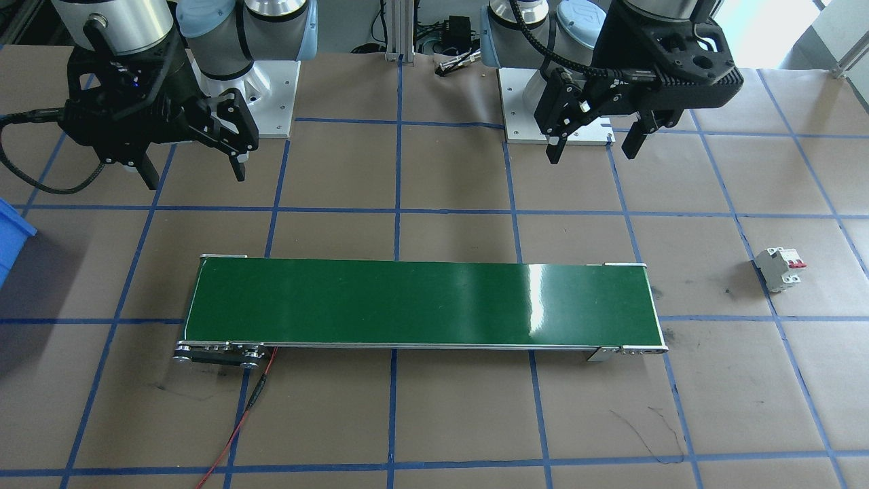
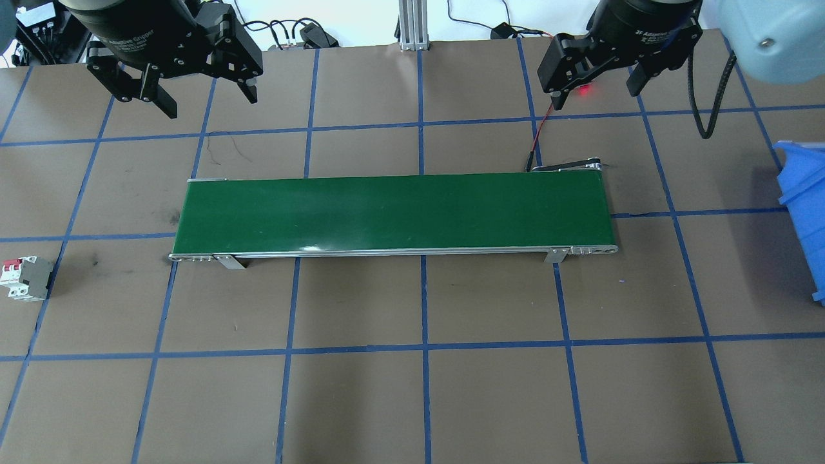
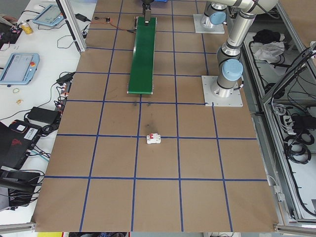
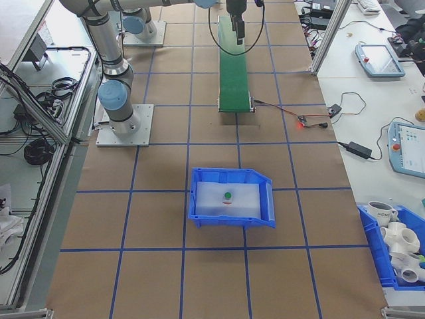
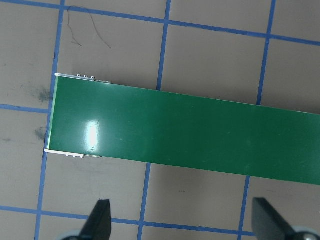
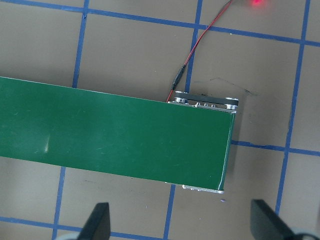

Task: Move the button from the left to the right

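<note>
The button (image 4: 228, 196), with a green cap on a pale body, lies inside the blue bin (image 4: 199, 216) in the exterior right view; no other view shows it. My left gripper (image 2: 210, 103) hangs open and empty above the table behind the green conveyor belt (image 2: 393, 212), near its left end. Open and empty as well, my right gripper (image 2: 595, 95) hovers behind the belt's right end. In the left wrist view the left gripper (image 5: 182, 220) shows two spread fingertips over bare table beside the belt. The right gripper (image 6: 181, 220) looks the same in the right wrist view.
A white circuit breaker (image 2: 26, 277) with red levers lies on the table far to my left. The blue bin (image 2: 805, 212) stands at the right edge. A red wire (image 2: 540, 138) runs to the belt's far right corner. Blue tape lines grid the brown table.
</note>
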You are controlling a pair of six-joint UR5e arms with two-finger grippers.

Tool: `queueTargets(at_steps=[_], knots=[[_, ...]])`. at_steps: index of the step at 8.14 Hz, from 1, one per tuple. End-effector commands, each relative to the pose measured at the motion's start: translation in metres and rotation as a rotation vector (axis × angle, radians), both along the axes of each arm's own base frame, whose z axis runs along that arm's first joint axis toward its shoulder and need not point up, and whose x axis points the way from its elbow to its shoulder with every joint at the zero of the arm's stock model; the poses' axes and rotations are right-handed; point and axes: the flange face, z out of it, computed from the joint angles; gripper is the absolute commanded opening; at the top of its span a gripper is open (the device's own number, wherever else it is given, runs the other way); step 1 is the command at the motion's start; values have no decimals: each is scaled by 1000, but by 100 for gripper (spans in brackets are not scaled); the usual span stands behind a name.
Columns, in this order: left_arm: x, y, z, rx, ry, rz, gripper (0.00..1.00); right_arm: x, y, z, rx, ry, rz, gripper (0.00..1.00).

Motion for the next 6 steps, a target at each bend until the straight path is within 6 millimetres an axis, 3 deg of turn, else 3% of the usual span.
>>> queueTargets(at_steps=[1,6], knots=[[0,-1,-1,1,1,-1,100,0,0,-3,10,4,-8,100],[0,-1,-2,2,4,-2,100,-1,1,-3,8,11,0,100]])
